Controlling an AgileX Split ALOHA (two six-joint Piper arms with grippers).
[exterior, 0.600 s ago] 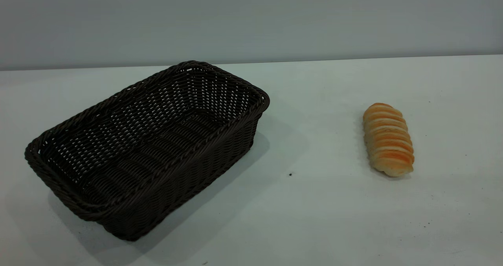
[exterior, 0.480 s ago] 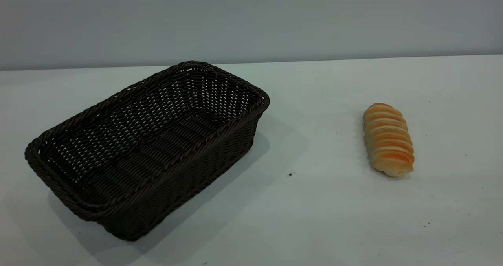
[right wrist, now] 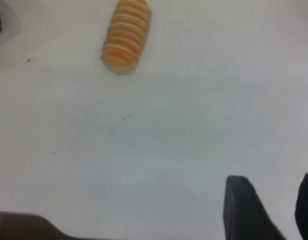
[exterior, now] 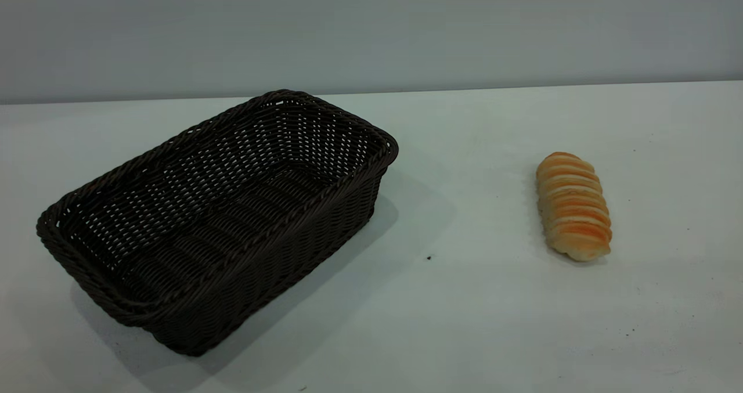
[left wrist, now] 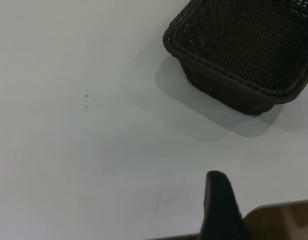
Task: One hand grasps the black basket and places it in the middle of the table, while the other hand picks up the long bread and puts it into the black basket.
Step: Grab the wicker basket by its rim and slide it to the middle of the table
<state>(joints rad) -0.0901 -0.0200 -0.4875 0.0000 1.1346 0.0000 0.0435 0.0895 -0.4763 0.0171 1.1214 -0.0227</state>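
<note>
Waiting: my left pincer [left wrist: 221, 210] is back at the table edge; its spread I cannot tell.
Right pincer [right wrist: 269, 205]: spread, empty.
Dark woven wicker basket [exterior: 217, 216]: left of centre.
Ridged golden bread roll [exterior: 573, 205]: well apart.

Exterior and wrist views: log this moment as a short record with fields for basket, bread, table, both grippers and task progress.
basket: the black basket stands upright and empty on the left part of the table, angled
bread: the long bread lies flat on the right part, apart from the basket
table: the table is white with a few dark specks
left gripper: left gripper raised at the table's near edge, away from the basket; holds nothing
right gripper: right gripper open, short of the bread
progress: nothing grasped yet
</note>
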